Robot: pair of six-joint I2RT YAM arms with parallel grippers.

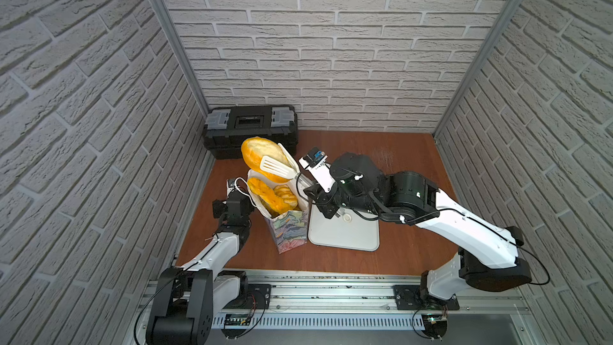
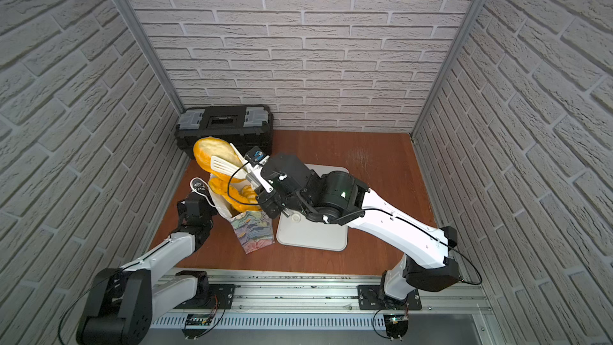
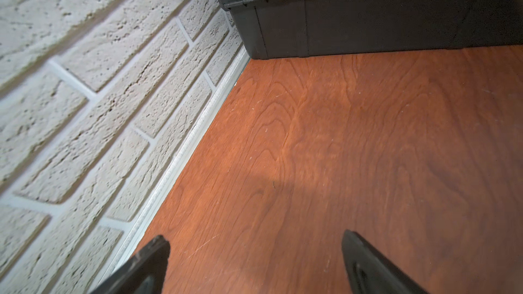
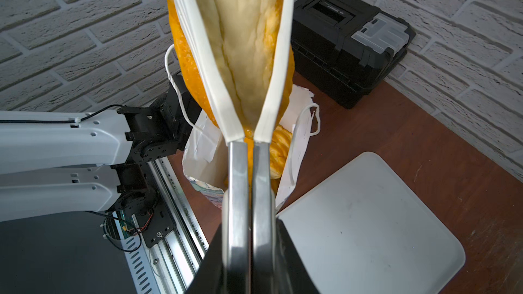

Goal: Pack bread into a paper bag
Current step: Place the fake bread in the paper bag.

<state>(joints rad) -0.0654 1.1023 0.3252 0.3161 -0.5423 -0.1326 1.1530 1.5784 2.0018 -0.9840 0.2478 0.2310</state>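
- The right gripper (image 4: 250, 230) is clamped on the handles of metal tongs with white slotted plastic heads (image 1: 277, 166).
- The two heads of the tongs squeeze a large, flour-dusted, golden-yellow oval loaf (image 1: 257, 154) between them.
- The loaf hangs tilted, with its lower end over the open mouth of the tall paper bag with a multicoloured painted swirl pattern (image 1: 290, 230) and its upper end leaning toward the black plastic toolbox (image 1: 252, 127).
- Other golden-yellow bread pieces (image 1: 280, 195) already stand inside the bag.
- The bag stands upright on the reddish-brown wooden table (image 3: 339, 137), just beside the white rectangular tray (image 1: 345, 233).
- The left gripper (image 3: 254, 238) sits at the bag's other side, with its jaws spread apart and nothing between them.
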